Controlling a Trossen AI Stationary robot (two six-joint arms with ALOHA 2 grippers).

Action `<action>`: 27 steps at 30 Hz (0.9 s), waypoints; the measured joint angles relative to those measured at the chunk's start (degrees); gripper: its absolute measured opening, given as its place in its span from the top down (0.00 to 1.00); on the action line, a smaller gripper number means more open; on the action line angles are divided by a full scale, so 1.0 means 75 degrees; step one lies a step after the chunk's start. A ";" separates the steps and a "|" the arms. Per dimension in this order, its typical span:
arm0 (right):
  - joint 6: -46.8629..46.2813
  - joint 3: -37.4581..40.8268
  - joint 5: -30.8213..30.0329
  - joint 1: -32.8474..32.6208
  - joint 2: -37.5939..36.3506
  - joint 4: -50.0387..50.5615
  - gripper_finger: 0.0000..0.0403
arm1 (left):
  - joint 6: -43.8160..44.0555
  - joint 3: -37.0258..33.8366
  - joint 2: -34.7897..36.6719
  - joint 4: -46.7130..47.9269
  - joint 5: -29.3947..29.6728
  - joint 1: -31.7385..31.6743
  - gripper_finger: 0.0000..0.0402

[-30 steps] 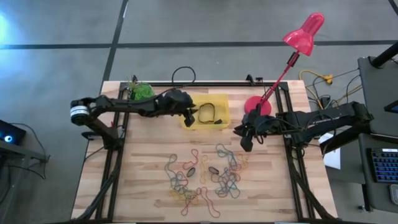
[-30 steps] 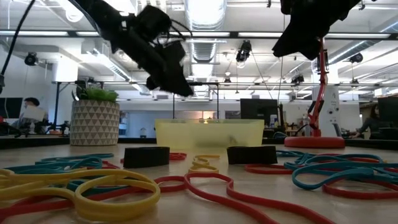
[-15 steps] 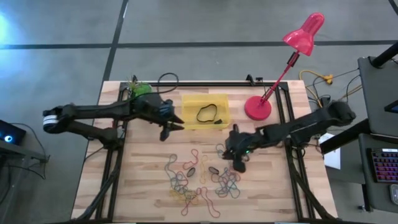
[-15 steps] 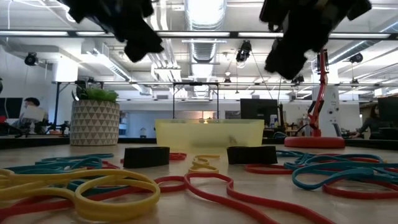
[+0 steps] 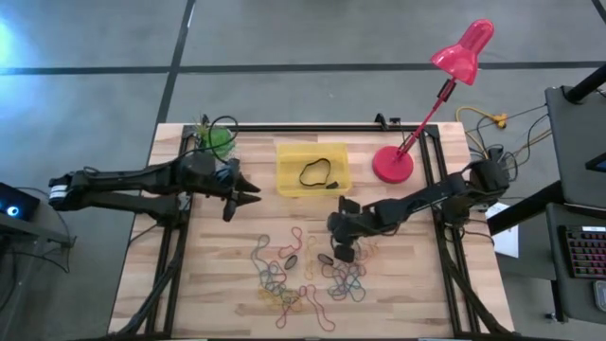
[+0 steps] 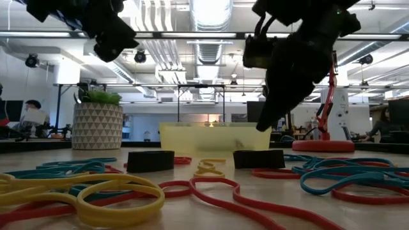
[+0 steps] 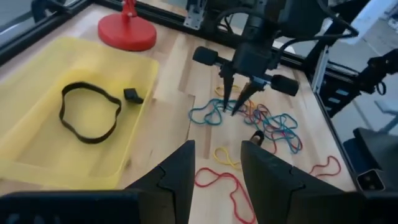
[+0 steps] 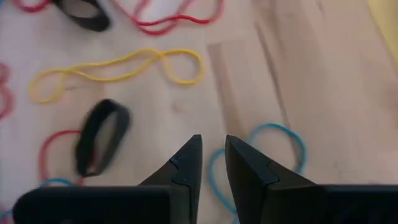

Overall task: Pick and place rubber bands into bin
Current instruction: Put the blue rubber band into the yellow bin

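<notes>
bands (image 5: 308,270) lie scattered lower centre of high view on the wood surface (image 5: 218,284), tangle of red, yellow, blue, black loops; not yet gathered. bin (image 5: 287,180) sits upper centre, just above the pile, w/ one black band (image 5: 315,172) already inside, plus a small dark bit beside it in left wrist view.

right gripper (image 5: 343,254) down at the pile's upper right edge, tilted steeply toward the surface, likely lining up a pick. jaws part-open w/ a narrow gap, empty, straddling a blue band (image 8: 273,152) in right wrist view; black loop (image 8: 99,134) and yellow band (image 8: 118,70) nearby. narrow gap probably suits thin floppy loops: pinch one strand, not the clump.

left gripper (image 5: 242,192) left of the bin, apart from it, hanging above the surface, jaws open & empty; seems parked clear so the right arm has the pile. left wrist view looks across bin toward the other arm over the blue loops.

red lamp (image 5: 393,163) base right of bin, close enough to matter on the carry path. plant pot (image 6: 96,124) at far left in low view, out of the way.

judgement: mid-task, most bands remain; next needs a clean pinch on one loop w/o dragging neighbours, since they overlap & could snag.
</notes>
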State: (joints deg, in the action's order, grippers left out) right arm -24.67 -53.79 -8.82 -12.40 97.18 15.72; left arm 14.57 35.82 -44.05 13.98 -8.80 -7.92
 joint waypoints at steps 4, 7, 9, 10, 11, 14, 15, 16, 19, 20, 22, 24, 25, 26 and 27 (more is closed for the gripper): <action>-0.0271 -0.0097 -0.0033 0.0210 0.0183 0.0137 0.85 | 0.0013 -0.0090 0.0144 -0.0058 0.0024 0.0000 0.72; -0.0317 -0.0160 -0.0033 0.0390 0.0227 0.0109 0.85 | -0.0026 -0.0115 0.0170 -0.0028 0.0044 0.0008 0.72; -0.0317 -0.0174 -0.0030 0.0502 0.0228 0.0109 0.85 | -0.0047 -0.0132 0.0142 -0.0041 0.0047 0.0008 0.72; -0.0311 -0.0176 -0.0029 0.0544 0.0238 0.0111 0.85 | -0.0050 -0.0141 0.0122 -0.0005 0.0047 0.0008 0.72; -0.0276 -0.0173 -0.0026 0.0577 0.0265 0.0107 0.85 | -0.0053 -0.0155 0.0092 -0.0036 0.0047 0.0008 0.72; -0.0113 -0.0168 0.0252 0.0611 0.0389 0.0101 0.85 | -0.0053 -0.0220 0.0003 -0.0010 0.0047 0.0008 0.72; -0.0051 -0.0168 0.0375 0.0611 0.0446 0.0066 0.85 | -0.0050 -0.0233 -0.0027 -0.0004 0.0046 0.0008 0.72; 0.0017 -0.0165 0.0498 0.0610 0.0506 0.0059 0.85 | -0.0049 -0.0241 -0.0053 -0.0007 0.0045 0.0008 0.72; 0.0126 -0.0162 0.0623 0.0599 0.0670 0.0047 0.85 | -0.0048 -0.0255 -0.0104 -0.0054 0.0044 0.0008 0.72; 0.0102 -0.0162 0.0620 0.0599 0.0712 0.0048 0.85 | -0.0048 -0.0272 -0.0109 -0.0095 0.0044 0.0008 0.72; -0.0061 -0.0160 0.0579 0.0615 0.0793 -0.0016 0.85 | -0.0041 -0.0329 -0.0122 -0.0237 0.0044 0.0008 0.72; -0.0144 -0.0159 0.0537 0.0646 0.0811 -0.0115 0.85 | -0.0039 -0.0333 -0.0119 -0.0307 0.0044 0.0008 0.72; -0.0148 -0.0159 0.0524 0.0659 0.0811 -0.0147 0.85 | -0.0039 -0.0335 -0.0113 -0.0360 0.0044 0.0008 0.72; -0.0151 -0.0159 0.0502 0.0666 0.0808 -0.0184 0.85 | -0.0040 -0.0333 -0.0117 -0.0424 0.0044 0.0008 0.72; -0.0155 -0.0158 0.0436 0.0666 0.0808 -0.0178 0.85 | -0.0039 -0.0333 -0.0123 -0.0451 0.0044 0.0008 0.72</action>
State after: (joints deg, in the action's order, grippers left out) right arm -25.83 -54.98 -5.55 -7.40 103.24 14.39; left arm 14.28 33.32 -44.97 10.59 -8.47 -7.86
